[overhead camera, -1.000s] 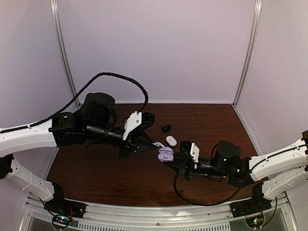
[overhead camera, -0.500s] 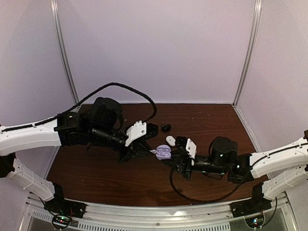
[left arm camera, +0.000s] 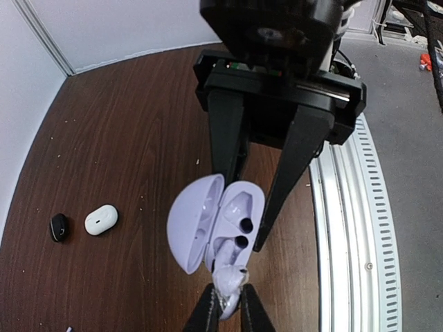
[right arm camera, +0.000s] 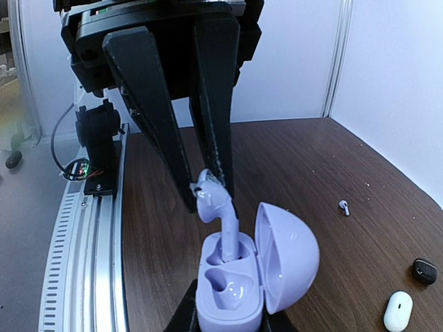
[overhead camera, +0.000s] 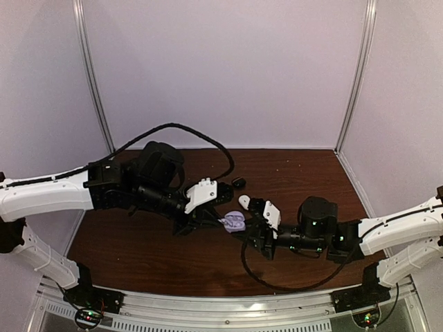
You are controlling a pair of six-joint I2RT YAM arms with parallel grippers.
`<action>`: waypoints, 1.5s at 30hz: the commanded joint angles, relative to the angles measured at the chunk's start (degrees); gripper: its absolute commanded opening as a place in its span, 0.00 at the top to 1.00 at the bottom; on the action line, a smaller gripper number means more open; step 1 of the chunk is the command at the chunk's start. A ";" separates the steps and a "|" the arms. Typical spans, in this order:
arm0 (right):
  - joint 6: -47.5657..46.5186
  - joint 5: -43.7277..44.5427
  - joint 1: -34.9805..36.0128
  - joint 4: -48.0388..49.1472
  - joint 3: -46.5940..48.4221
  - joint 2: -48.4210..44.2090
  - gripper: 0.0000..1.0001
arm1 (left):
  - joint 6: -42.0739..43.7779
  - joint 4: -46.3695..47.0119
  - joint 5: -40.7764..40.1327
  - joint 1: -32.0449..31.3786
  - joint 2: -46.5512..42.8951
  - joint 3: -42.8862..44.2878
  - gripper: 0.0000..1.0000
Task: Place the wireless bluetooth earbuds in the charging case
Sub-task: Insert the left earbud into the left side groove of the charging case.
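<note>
Left gripper (left arm camera: 226, 312): closed hard on the lavender earbud, which is pinched by its rounded head between the two fingertips.

Lavender earbud (right arm camera: 213, 202): held nearly upright over the case. Its lower end is dipped into the rear well and its head stands well proud of the rim, so it is judged not yet seated.

Charging case (right arm camera: 232, 290): lavender, with the lid (right arm camera: 287, 252) swung open to the right and the front well empty. It appears to be held clear of the table (right arm camera: 159, 207), though that cannot be settled from these views.

Right gripper (left arm camera: 240, 211): clamped on the case body from both sides, one black finger behind the lid and one along the open half. The case is presented mouth-up to the other arm.

Step in hand: the insertion itself, with bud and well lined up and first contact made.

Next move: a short, straight push along the well's axis is called for while the case is held steady. The bud should be let go only once its head is down flush.

Risk: if the bud is tilted it may jam on the rim or be flicked out on release.

Loose to the right: a tiny stemmed white earbud (right arm camera: 344, 206), a black piece (right arm camera: 423, 270) and a white pebble-shaped case (right arm camera: 398, 311), all lying well apart from the action.
</note>
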 commanded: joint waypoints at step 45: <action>6.65 -4.13 -1.95 8.53 -2.46 -1.40 1.00 | -8.37 13.06 -2.33 -1.14 -8.17 -7.23 0.82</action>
